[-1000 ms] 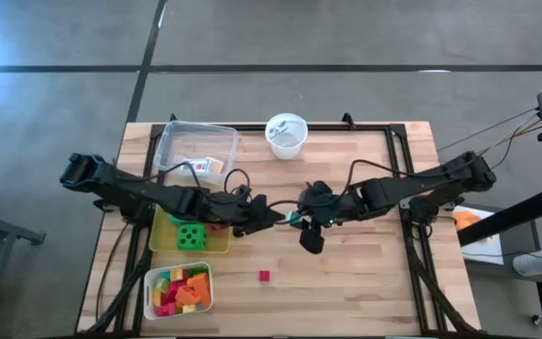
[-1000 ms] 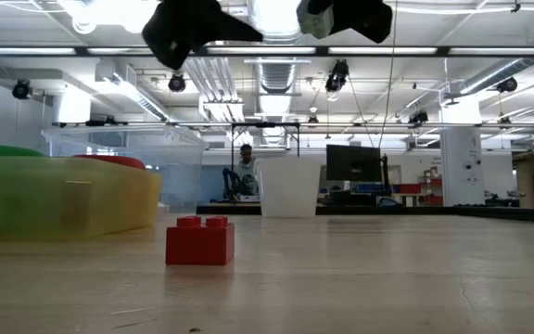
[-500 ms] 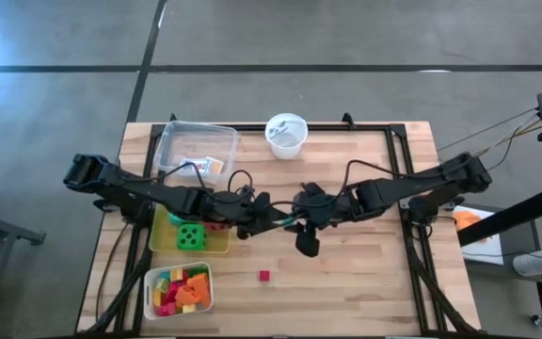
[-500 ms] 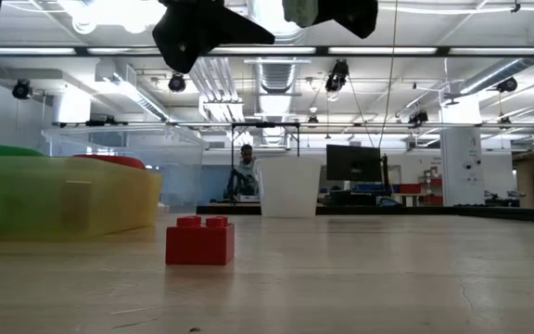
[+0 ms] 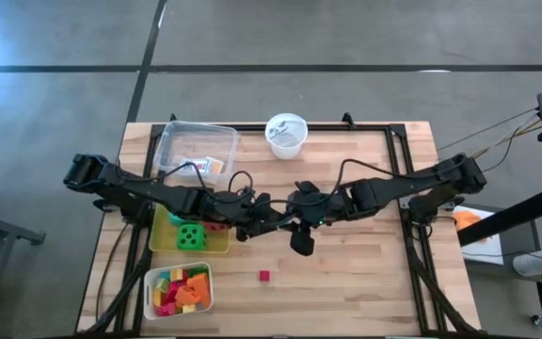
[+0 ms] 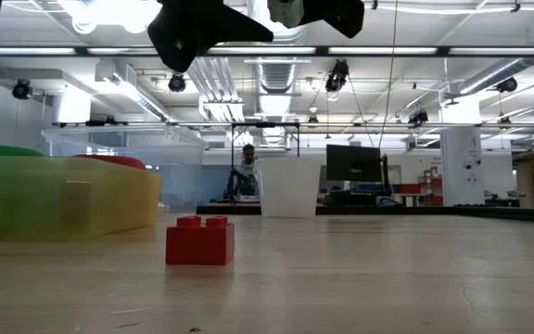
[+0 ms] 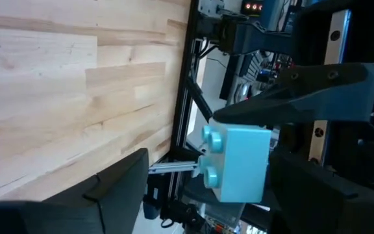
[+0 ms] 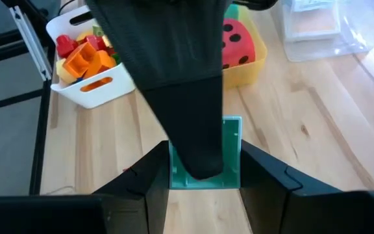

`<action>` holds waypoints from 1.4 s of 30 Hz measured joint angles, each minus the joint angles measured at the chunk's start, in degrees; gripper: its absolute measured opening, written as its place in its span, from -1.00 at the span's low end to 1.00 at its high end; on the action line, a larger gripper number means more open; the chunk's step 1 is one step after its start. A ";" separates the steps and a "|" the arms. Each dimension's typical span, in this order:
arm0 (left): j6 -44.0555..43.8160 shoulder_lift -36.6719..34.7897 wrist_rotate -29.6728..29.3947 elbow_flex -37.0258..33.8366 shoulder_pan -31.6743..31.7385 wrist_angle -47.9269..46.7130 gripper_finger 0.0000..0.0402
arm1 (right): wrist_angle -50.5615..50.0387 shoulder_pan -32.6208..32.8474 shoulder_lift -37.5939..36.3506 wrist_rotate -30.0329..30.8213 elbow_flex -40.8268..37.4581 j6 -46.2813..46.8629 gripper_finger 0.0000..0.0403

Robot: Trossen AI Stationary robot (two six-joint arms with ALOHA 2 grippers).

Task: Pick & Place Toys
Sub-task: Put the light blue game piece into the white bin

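A teal block (image 7: 236,162) hangs in the air over the table's middle, between my two grippers. My right gripper (image 8: 204,166) reaches in from the right and is shut on it. My left gripper (image 7: 206,179) reaches in from the left, open, with its fingers on either side of the block; one left finger (image 8: 187,97) lies over the block's face (image 8: 232,146). In the high view the two grippers meet at the middle (image 5: 285,221). A red block (image 5: 264,276) rests on the table nearer the front edge, also in the low view (image 6: 199,241). My right gripper pinches the teal block between its two fingers (image 8: 161,179) on two opposite sides, by its lower edge (image 8: 203,183). The fingers come slanting down from the table's right. The block is lifted clear of the table. Whether my left gripper touches the block, I cannot tell.
A yellow tray (image 5: 216,247) with a green die (image 5: 190,235) and a red die stands at the left. A white tray (image 5: 149,292) of bright blocks stands at the front left, a clear tray (image 5: 172,141) at the back left, and a white cup (image 5: 286,135) at the back.
My right gripper has gone toward the table's left edge with the teal block, closing on my left gripper. My left gripper has shifted slightly toward it. The red block has stayed where it was.
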 joint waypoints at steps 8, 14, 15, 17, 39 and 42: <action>-0.23 0.00 0.02 -0.02 0.03 -0.03 0.05 | 0.09 -0.01 0.02 -0.13 0.00 0.22 -0.27; 0.04 -0.07 -0.02 0.00 0.20 0.53 -0.36 | 0.19 -0.01 0.10 -0.24 0.00 0.26 -0.27; 0.17 -0.07 -0.04 0.00 0.20 0.52 -0.40 | 0.18 -0.03 0.13 -0.26 0.00 0.26 -0.27; 0.31 -0.07 -0.15 0.00 0.20 0.37 -0.46 | 0.18 -0.03 0.13 -0.28 0.00 0.30 -0.27; 4.44 -0.07 0.51 -0.04 0.55 -0.25 -0.49 | 1.45 -0.12 0.20 -6.42 -0.24 -1.15 0.12; 8.15 -0.07 1.77 -0.04 0.55 -0.45 -0.49 | 1.57 -0.10 0.20 -8.56 -0.33 -1.75 0.34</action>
